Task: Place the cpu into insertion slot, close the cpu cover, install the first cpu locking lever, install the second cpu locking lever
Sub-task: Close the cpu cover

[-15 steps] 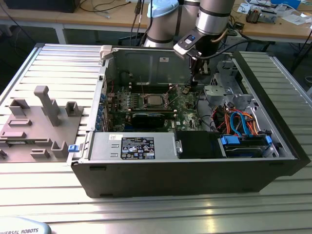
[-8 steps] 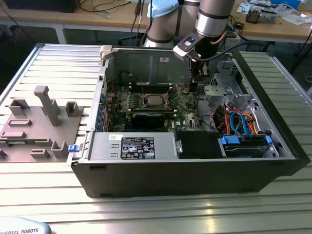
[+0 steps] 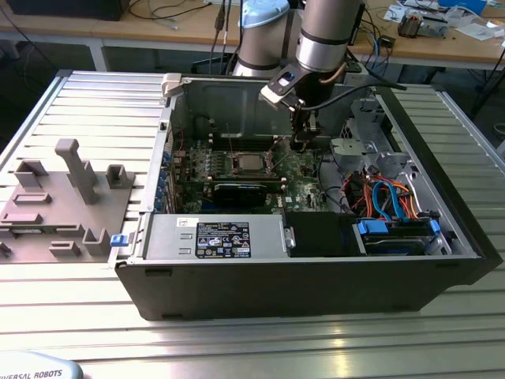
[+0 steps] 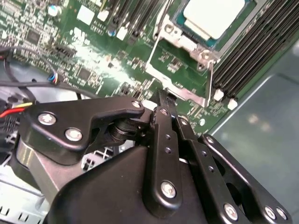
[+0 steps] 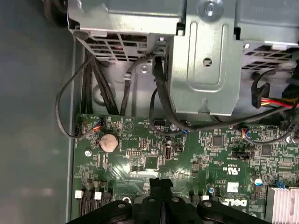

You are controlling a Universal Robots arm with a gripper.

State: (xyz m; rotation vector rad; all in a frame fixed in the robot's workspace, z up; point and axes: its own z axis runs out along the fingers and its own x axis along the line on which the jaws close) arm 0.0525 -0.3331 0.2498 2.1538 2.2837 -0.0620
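Over the green motherboard (image 3: 300, 183), the gripper (image 3: 302, 144) hangs with fingers (image 5: 155, 186) pinched together near one cpu (image 4: 215, 16); one metal drive cage (image 5: 205, 70) and black cables (image 5: 159, 98) crowd nearby.

Chip (image 4: 214, 16): smooth, dull silver metal top. Cover frame (image 4: 180, 41): bare, bright sheet metal. Circuit board (image 5: 140, 154): green lacquered surface that caught glare in both wrist views. Coin battery (image 5: 108, 142): polished metal. Gripper (image 4: 163, 100): matt black links with shiny silver screw heads. Cables (image 5: 65, 102): smooth black sheathing. Drive cage (image 5: 205, 56): plain grey sheet metal, satin. Computer case (image 3: 300, 284): dark, matt outer wall. Table (image 3: 237, 347): ribbed, brushed pale metal. Holder block (image 3: 71, 197): matt grey, plastic-looking. Arm (image 3: 323, 35): smooth silver-grey shell.
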